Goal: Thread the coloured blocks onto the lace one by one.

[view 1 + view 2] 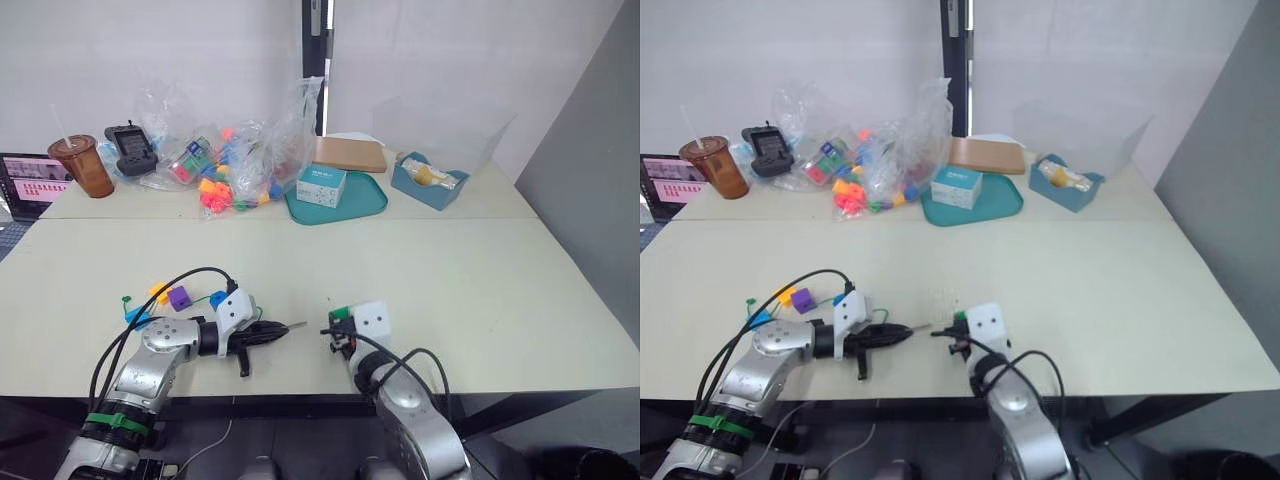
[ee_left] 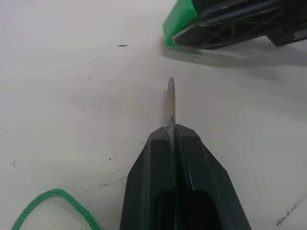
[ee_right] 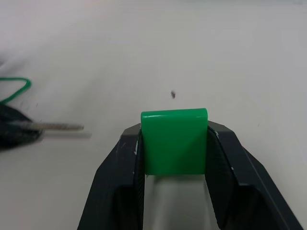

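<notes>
Pointing at the green block (image 3: 174,140) clamped by right gripper (image 3: 174,158): lace tip (image 2: 170,100), pinched in left gripper (image 2: 175,139), level, short gap.

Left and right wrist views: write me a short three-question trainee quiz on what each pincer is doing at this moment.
1. True or false: the right pincer is shut on the green block.
2. What does the left pincer hold? A) the purple block B) the lace tip C) nothing
3. Fill in: the purple block lies on the ____, behind the left arm.

Key:
1. True; the block sits clamped between both fingers.
2. B; the stiff lace tip sticks out past the shut fingers, pointing toward the green block, with a gap between them.
3. table.
</notes>
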`<state>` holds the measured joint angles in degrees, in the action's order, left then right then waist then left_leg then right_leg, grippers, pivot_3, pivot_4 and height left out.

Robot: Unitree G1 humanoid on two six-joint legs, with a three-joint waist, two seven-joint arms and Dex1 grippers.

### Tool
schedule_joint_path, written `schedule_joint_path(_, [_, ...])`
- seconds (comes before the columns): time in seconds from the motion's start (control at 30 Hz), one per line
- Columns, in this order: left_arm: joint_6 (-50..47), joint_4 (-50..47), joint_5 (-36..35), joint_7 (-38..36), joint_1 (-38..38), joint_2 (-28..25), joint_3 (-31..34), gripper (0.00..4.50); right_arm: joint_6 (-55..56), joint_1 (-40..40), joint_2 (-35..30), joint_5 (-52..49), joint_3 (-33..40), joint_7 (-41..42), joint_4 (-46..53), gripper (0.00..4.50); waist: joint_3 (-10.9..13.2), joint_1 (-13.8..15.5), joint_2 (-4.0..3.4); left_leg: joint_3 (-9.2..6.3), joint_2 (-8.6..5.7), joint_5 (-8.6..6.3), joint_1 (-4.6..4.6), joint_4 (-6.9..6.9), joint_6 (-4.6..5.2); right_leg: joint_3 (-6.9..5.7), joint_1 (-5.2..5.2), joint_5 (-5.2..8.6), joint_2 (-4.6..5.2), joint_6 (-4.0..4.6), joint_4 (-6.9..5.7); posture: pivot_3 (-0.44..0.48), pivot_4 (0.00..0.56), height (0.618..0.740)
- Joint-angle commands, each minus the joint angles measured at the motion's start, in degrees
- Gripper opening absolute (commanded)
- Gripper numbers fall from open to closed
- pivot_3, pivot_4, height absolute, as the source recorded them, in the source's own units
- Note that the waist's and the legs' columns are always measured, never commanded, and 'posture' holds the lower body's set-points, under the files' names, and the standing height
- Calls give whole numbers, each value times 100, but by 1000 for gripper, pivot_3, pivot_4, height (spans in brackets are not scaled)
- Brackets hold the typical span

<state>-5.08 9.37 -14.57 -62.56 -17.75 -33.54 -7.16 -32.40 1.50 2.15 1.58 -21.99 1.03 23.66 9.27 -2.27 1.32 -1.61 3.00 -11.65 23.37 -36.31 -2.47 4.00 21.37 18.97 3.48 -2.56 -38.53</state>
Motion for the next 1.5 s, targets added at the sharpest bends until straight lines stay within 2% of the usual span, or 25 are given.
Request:
schedule_joint_path(0.03, [-42,40,96,60,32,36,-29,0,-425,17,98,-49,-62,34,-40,1140,-2,3,4,0,0,0,-5,0,0,0,-6,0,1,0,3,0,150,740])
schedule_joint_path(0.13, [-92,-18,105,51,30,58,-75,0,-319,-8,249,-288,211,32,-252,1140,-6,5,8,-1,0,0,-11,2,0,-2,-11,0,0,0,6,0,150,740])
schedule_joint_path(0.2, [-142,-99,83,37,50,42,-72,0,-173,-50,163,-352,241,114,-179,2194,-9,6,13,-1,0,0,-14,1,0,-2,-15,0,0,0,6,0,150,740])
schedule_joint_path(0.3, [-168,-125,87,26,63,28,-70,0,-130,-115,85,-525,434,241,129,3105,-9,13,13,-1,0,0,-12,1,0,-2,-15,0,1,0,7,0,150,740])
schedule_joint_path(0.43, [-213,-192,90,24,42,34,-86,0,-616,-475,-507,-972,794,926,946,4486,-8,24,13,-1,-1,0,-3,-1,0,-2,-11,0,2,0,9,0,150,740])
schedule_joint_path(0.57, [-329,-423,50,50,83,65,-102,0,-1247,-1209,-1585,-1774,1341,2103,1299,4486,-7,25,11,-1,-2,0,-2,0,0,-4,-10,0,2,0,10,0,150,740])
schedule_joint_path(0.67, [-421,-578,32,130,155,139,-126,0,-1535,-1818,-2381,-2640,1581,3359,930,4486,-6,28,12,-1,-3,0,-1,-1,1,-4,-12,0,2,0,15,0,150,740])
schedule_joint_path(0.77, [-483,-708,24,192,283,204,-142,0,-1278,-2555,-3255,-2977,1292,5011,8,4486,-4,22,9,-1,-3,-1,-1,1,2,-5,-16,0,2,0,27,0,150,740])
schedule_joint_path(0.87, [-546,-803,61,194,323,238,-220,0,-375,-3466,-3743,-2370,518,6256,-1326,4486,-4,30,9,0,-3,-3,-1,0,5,-6,-20,-1,2,0,38,0,150,740])
schedule_joint_path(0.97, [-662,-924,101,196,282,216,-278,0,955,-4202,-3852,-1381,-269,6951,-2701,4486,-3,21,7,2,-3,-3,-3,-1,6,-5,-19,-1,2,-1,39,0,150,740])
schedule_joint_path(1.07, [-841,-1152,61,199,329,177,-308,0,1840,-4620,-3681,-905,-575,7294,-3669,4486,-2,55,7,2,-2,-3,4,-3,6,-7,-17,-1,2,-1,45,0,150,740])
schedule_joint_path(1.2, [-1030,-1448,33,244,435,132,-303,0,2696,-4836,-3448,-496,-754,7612,-4539,4486,-1,77,5,3,-2,-3,18,-9,5,-6,-8,-1,3,-1,47,0,150,740])
schedule_joint_path(1.33, [-1114,-1538,42,272,461,96,-274,0,3058,-4884,-3266,-331,-705,7739,-4940,4486,0,113,4,4,-1,-3,15,-11,5,-5,-9,-1,4,-1,44,0,150,740])
schedule_joint_path(1.5, [-1180,-1590,41,247,460,50,-306,0,3203,-4820,-3140,-169,-633,7691,-5200,3004,-1,103,4,4,-1,-3,-3,-11,5,-4,-19,-1,4,0,33,0,150,740])
